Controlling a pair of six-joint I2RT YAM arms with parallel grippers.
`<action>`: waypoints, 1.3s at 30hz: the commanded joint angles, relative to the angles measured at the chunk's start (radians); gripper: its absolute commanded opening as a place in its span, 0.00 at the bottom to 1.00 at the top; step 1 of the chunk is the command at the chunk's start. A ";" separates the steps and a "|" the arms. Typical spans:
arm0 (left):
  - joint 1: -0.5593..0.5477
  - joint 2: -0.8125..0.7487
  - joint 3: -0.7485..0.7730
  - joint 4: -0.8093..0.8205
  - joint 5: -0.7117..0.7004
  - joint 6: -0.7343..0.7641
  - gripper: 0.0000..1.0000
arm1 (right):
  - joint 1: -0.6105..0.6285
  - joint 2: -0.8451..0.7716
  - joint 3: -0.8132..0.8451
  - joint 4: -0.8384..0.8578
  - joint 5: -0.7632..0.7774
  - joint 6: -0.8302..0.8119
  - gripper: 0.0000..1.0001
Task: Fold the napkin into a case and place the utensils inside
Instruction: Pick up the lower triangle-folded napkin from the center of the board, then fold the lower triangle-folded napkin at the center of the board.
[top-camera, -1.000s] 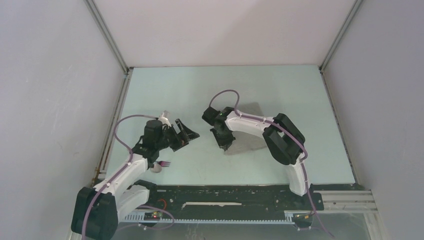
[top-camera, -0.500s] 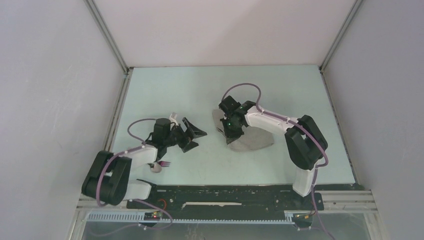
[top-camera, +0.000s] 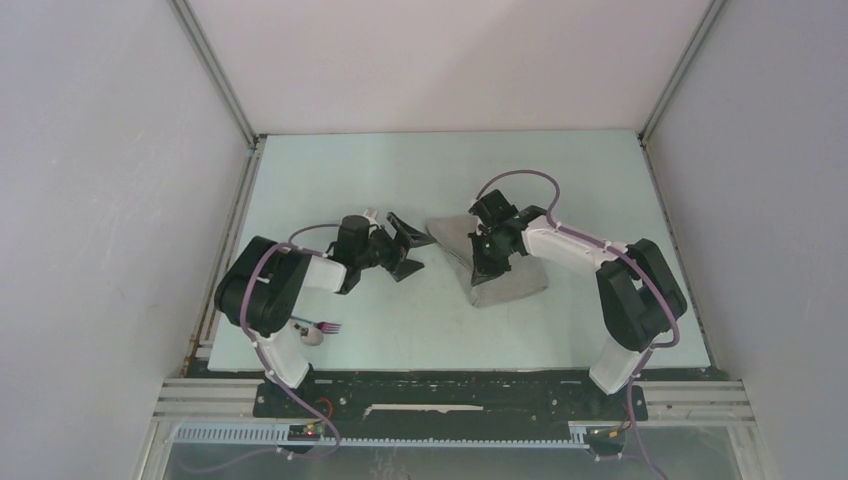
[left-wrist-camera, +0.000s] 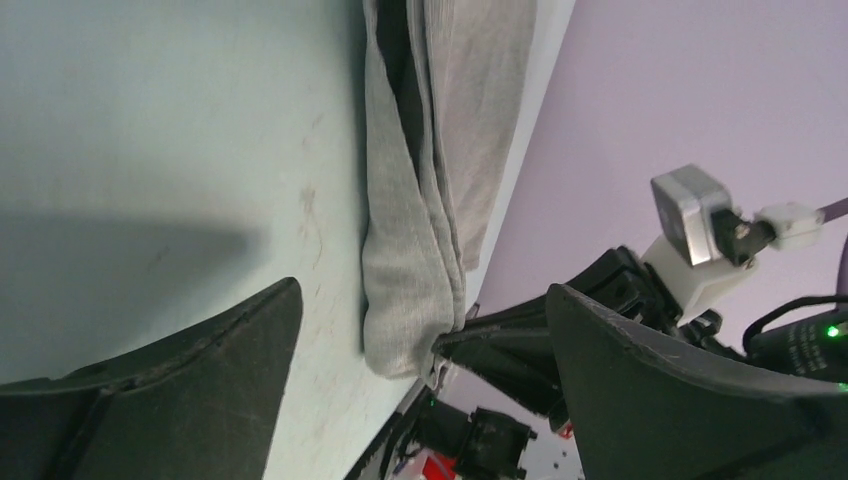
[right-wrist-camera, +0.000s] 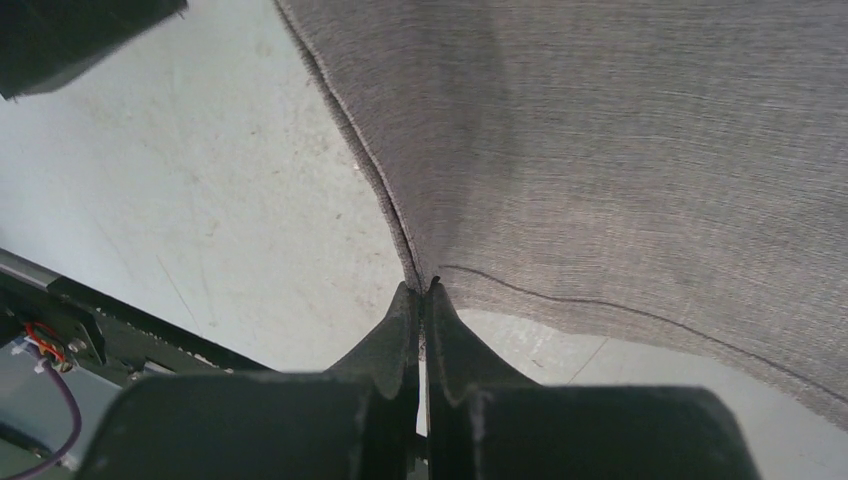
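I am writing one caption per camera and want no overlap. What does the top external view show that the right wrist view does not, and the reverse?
Only the top external view: the utensils lying near the left arm's base, apart from the napkin, and the whole left gripper, open beside the napkin's left edge.
Only the right wrist view: close up, the right gripper with its fingers pressed together on the napkin's edge.
Both: the grey napkin lying on the pale table.
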 joint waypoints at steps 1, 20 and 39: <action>-0.004 0.047 0.094 0.024 -0.068 -0.001 0.96 | -0.033 -0.059 -0.036 0.058 -0.030 0.001 0.00; -0.050 0.173 0.373 -0.336 -0.245 0.197 0.70 | -0.089 -0.090 -0.065 0.101 -0.085 -0.016 0.00; -0.066 0.161 0.464 -0.418 -0.295 0.278 0.13 | -0.113 -0.132 -0.109 0.103 -0.075 0.000 0.00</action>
